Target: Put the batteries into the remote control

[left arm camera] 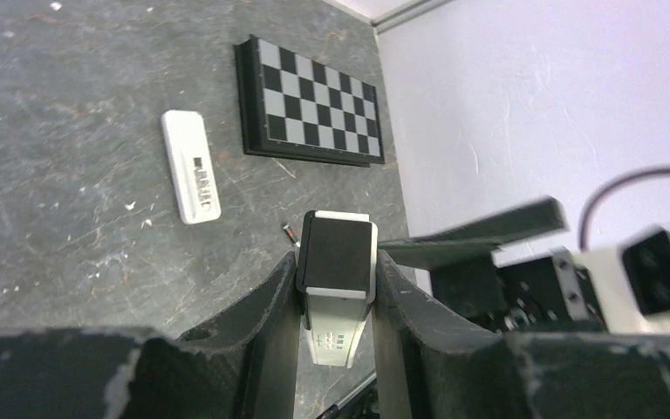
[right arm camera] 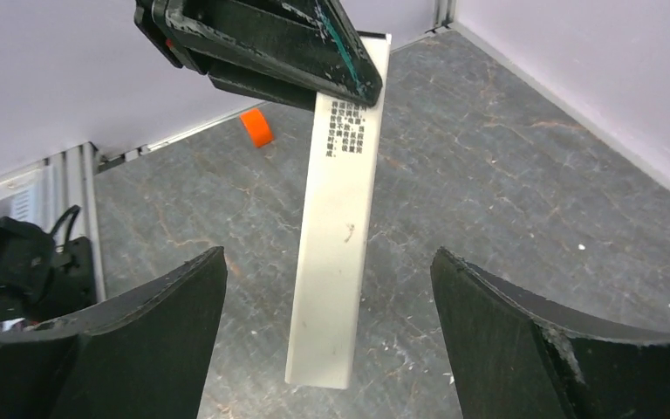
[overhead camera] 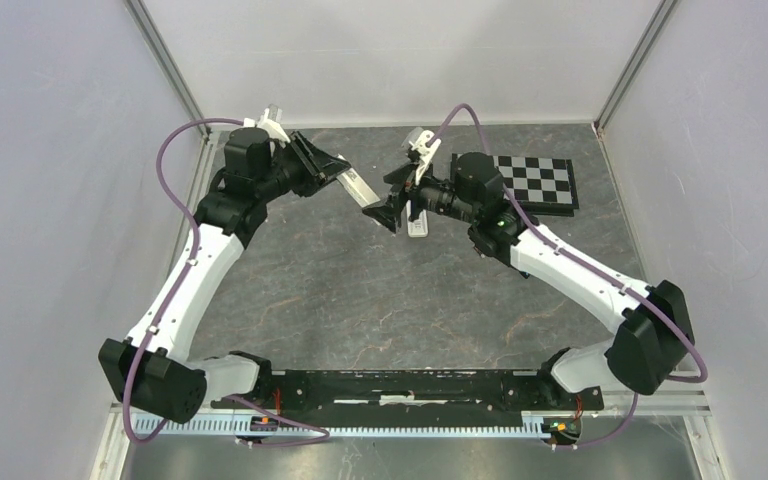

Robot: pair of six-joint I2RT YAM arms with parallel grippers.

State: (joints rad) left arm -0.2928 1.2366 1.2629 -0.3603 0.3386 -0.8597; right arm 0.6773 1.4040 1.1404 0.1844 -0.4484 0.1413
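A long slim white bar (right arm camera: 333, 262), with a block of small dark print on one face and a black square patch near one end, is raised and tilted above a dark grey, stone-veined table top (overhead camera: 380, 300). A flat black-and-grey checkerboard panel (overhead camera: 535, 180) lies at the table's far right corner, close to the plain pale walls (overhead camera: 50, 150). A small orange piece (right arm camera: 257, 127) lies on the table at the foot of a wall.

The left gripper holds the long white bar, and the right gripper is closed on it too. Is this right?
No: the right wrist view shows the right gripper open, not touching the white bar. The left gripper does hold it.
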